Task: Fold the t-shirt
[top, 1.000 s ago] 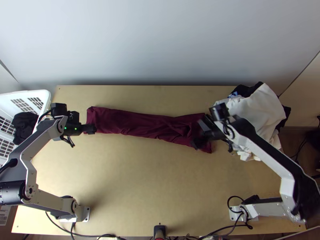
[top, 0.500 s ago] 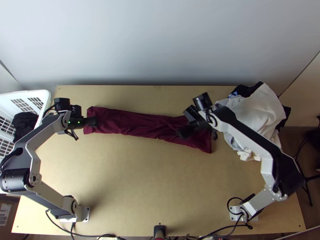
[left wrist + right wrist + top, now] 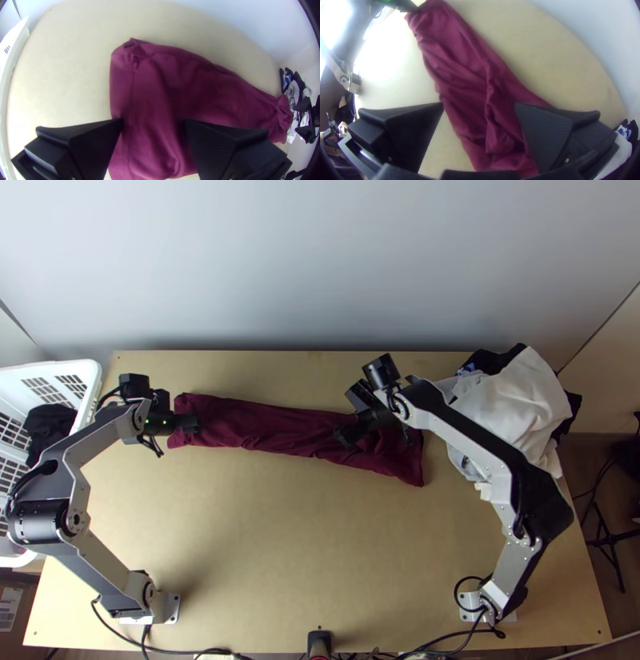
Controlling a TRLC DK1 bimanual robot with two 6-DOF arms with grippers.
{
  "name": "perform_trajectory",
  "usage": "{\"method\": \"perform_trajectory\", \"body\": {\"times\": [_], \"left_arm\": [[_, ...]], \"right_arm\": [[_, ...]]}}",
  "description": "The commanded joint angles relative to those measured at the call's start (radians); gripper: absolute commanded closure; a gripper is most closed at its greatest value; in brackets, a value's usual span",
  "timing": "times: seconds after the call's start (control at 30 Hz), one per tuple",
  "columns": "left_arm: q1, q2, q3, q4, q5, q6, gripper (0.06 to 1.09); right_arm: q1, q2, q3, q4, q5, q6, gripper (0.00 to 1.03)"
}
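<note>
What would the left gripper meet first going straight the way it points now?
Most likely the maroon t-shirt, near its end by the white basket: the left gripper seems angled down at it, fingers open. How big the gap is, I can't tell.

From high, I look steeply down on the light wooden bench (image 3: 304, 540); my closer wrist views share the long maroon cloth (image 3: 272, 430).
</note>
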Motion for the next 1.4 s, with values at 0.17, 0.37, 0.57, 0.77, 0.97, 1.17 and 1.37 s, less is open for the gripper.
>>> {"method": "perform_trajectory", "body": {"times": [0.17, 0.37, 0.57, 0.77, 0.97, 1.17, 1.37], "left_arm": [[-0.027, 0.052, 0.008, -0.034, 0.03, -0.003, 0.7], [-0.024, 0.024, -0.01, -0.042, 0.03, -0.001, 1.05], [0.028, -0.062, -0.05, -0.063, 0.031, 0.025, 1.05], [0.087, -0.171, -0.09, -0.108, 0.039, 0.058, 1.05], [0.139, -0.252, -0.096, -0.135, 0.054, 0.071, 1.05], [0.196, -0.289, -0.061, -0.184, 0.06, 0.104, 1.05], [0.243, -0.297, 0.016, -0.233, 0.088, 0.115, 1.05]], "right_arm": [[0.015, 0.052, 0.06, -0.001, 0.0, 0.0, 0.03], [0.037, 0.043, 0.066, -0.001, 0.0, 0.003, 0.03], [0.07, 0.034, 0.069, -0.002, 0.0, 0.006, 0.03], [0.112, 0.032, 0.066, -0.005, 0.0, 0.013, 0.03], [0.175, 0.072, 0.08, -0.004, -0.002, 0.033, 0.03], [0.216, 0.163, 0.169, -0.002, -0.015, 0.046, 0.03], [0.198, 0.256, 0.232, -0.002, -0.038, 0.059, 0.03]]}}
